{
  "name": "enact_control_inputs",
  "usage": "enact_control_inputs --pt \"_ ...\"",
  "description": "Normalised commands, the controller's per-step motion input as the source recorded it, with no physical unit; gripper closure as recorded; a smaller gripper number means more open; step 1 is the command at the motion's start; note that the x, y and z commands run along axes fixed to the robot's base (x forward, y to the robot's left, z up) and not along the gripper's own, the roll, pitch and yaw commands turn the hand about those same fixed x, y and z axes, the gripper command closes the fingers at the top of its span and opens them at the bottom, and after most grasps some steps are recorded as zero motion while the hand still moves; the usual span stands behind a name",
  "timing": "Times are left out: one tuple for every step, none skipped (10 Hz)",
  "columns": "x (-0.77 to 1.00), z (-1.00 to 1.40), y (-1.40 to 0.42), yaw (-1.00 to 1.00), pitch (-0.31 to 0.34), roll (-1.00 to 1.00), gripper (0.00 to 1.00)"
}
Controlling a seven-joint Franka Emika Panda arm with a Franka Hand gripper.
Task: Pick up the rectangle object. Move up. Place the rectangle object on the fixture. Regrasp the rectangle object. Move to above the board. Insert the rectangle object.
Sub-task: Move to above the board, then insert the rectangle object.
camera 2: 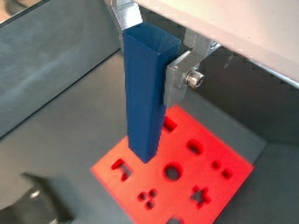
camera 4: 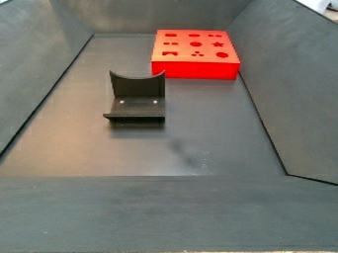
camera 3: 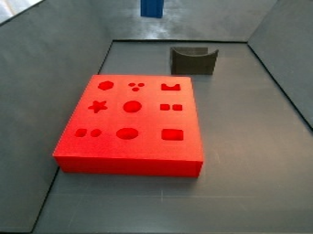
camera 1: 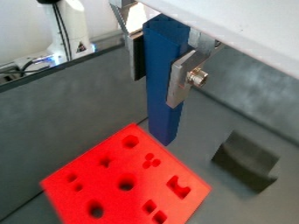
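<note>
While the gripper (camera 1: 163, 54) hung high over the bin, its flat silver fingers (camera 1: 184, 74) were clamped on the upper part of the rectangle object (camera 1: 165, 83), a slim blue bar held upright with its lower end pointing down. Both wrist views showed the bar (camera 2: 149, 96) pinched between the plates, a small bolt visible on the outer side of one finger (camera 2: 183, 77). Below the bar's free end lay the board (camera 1: 126, 179), a thick red slab with circles, squares, a star and other cut-outs in its top; the bar's tip hung well clear of it, and in a wrist view it overlapped the board's edge (camera 2: 176, 171). Off to one side of the board, on the dark grey floor (camera 3: 251, 119), stood the fixture (camera 1: 244, 158), empty, its U-shaped notch facing up.

Farther out, in a side view, only the lowest bit of the blue bar (camera 3: 152, 8) showed at the upper edge of the picture, above the far end of the bin, beyond the board (camera 3: 132, 123) and the fixture (camera 3: 193, 59). From the opposite end, the fixture (camera 4: 134, 97) sat nearer the camera and the board (camera 4: 197, 52) lay beyond it, close to the back wall; neither gripper nor bar appeared there.
</note>
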Motion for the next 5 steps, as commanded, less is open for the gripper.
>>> enact_control_inputs --pt "-0.06 0.0 0.02 -0.04 -0.047 -0.48 1.0" --pt "-0.04 0.0 0.02 -0.02 -0.036 -0.25 1.0" --pt "0.0 -0.07 -0.02 0.0 0.0 0.0 1.0" --pt "-0.01 0.0 -0.06 0.01 -0.043 0.0 1.0" --pt "-0.2 -0.07 -0.3 0.0 -0.18 0.0 1.0"
